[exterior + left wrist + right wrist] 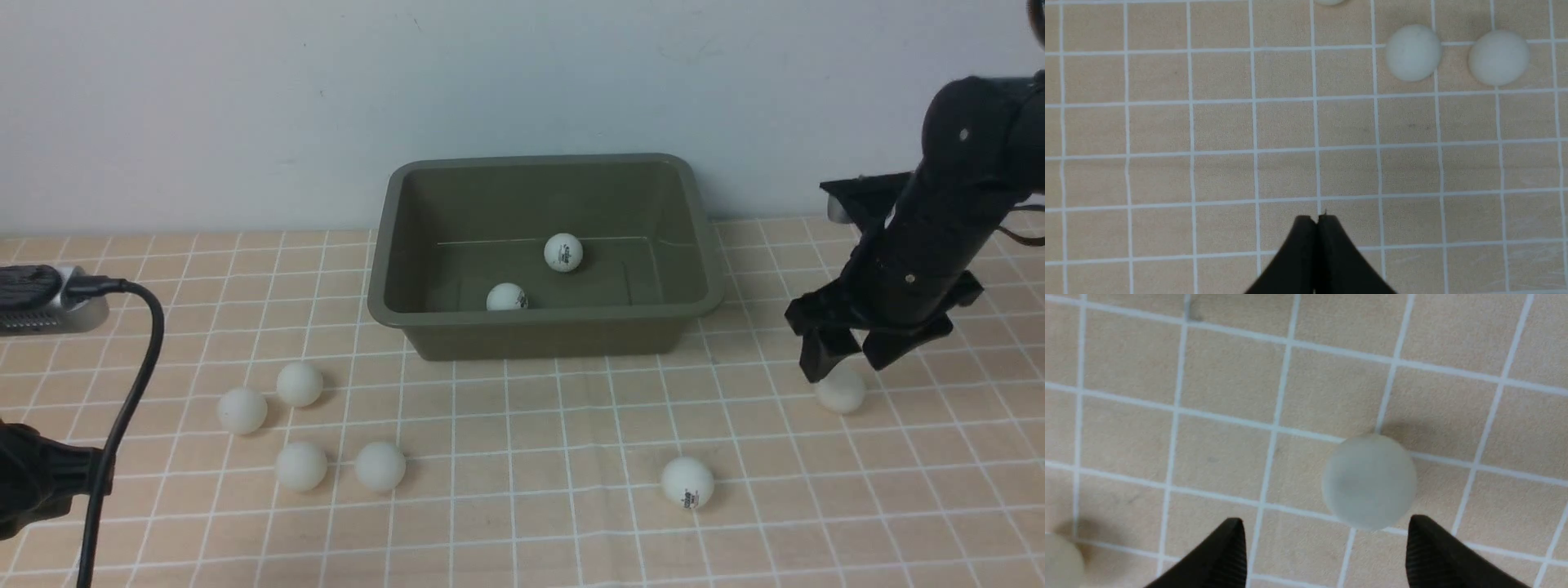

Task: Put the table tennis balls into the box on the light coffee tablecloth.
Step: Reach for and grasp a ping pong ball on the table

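Table tennis balls [563, 251] stood at two in and six out when I checked my screens. The two sat on the floor of the green box [543, 317], one near its middle and a second ball [506, 297] against the near wall. The box rested on the checked tablecloth [522, 531] at the back of the counter, close to the wall. Out on the cloth, a loose group of four balls [300, 384] lay in front of the box and to its left. A marked ball [687, 482] sat alone in front of the box, toward the right, and a sixth ball [841, 390] lay off to the right. My right hand [845, 367] hung just over that sixth ball, jaws spread wide and empty. In the wrist view the ball lay just ahead of the tips, nearer one finger. My left hand [1316, 218] was pinched together on nothing, above bare cloth with two of the group nearby. I judged the job about a quarter done, with the next pickup lined up but not yet grasped.
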Robot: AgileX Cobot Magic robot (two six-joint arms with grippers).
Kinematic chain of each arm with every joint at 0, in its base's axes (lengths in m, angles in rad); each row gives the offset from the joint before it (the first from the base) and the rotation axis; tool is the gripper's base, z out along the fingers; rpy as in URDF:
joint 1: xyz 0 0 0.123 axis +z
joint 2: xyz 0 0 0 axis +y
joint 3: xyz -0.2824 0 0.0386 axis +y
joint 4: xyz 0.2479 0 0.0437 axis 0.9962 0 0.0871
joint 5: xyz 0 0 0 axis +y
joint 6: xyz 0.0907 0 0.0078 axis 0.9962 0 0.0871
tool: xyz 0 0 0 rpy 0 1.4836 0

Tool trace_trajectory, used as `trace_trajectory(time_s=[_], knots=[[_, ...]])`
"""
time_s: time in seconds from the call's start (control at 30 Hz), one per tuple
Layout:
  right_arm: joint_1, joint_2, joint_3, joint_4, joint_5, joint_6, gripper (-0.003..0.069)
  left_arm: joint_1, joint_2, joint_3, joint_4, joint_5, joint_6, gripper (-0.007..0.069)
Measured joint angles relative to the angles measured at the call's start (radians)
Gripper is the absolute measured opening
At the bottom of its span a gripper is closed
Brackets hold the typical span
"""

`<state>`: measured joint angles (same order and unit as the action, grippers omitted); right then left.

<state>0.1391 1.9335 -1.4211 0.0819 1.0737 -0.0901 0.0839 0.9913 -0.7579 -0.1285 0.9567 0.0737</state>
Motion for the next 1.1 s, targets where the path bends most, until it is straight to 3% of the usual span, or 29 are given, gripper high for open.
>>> trace_trajectory(time_s=[0.73,0.93,1.1], knots=[[0.0,0.101,0.006,-0.05,-0.068,0.006,0.0475,0.0,0.0,0.0,-0.001,0.0,0.0,-0.0069],[0.0,0.116,0.001,-0.064,-0.059,0.031,0.0364,0.0,0.0,0.0,-0.001,0.0,0.0,-0.0069],[0.0,0.117,-0.091,-0.064,0.034,0.036,0.0364,0.0,0.0,0.0,-0.001,0.0,0.0,-0.0069]])
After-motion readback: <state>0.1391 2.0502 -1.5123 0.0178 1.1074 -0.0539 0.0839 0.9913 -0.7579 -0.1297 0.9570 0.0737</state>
